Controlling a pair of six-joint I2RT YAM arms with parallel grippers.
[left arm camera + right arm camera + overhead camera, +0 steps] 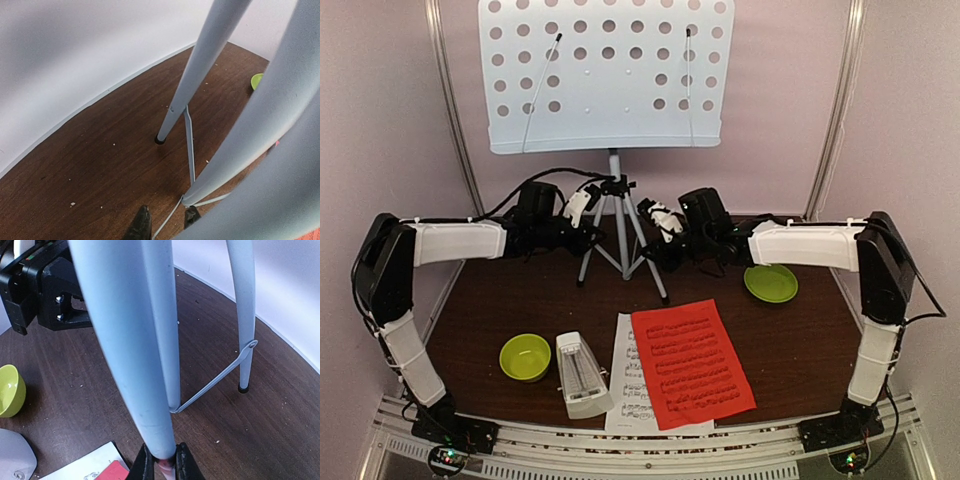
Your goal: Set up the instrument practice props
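Left of the tripod (617,230), your left gripper (167,222) is clamped on part of it. Midway, at the back of the table (520,300), the music stand (610,130) stands upright. On its right, your right gripper (163,464) is clamped on one leg (125,340). Nearer you: metronome (582,375), then white sheet (625,385) under the red sheet (692,362).

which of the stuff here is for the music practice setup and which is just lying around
For the job: stand, red sheet, white sheet, metronome.
Just lying about: bowl, plate.
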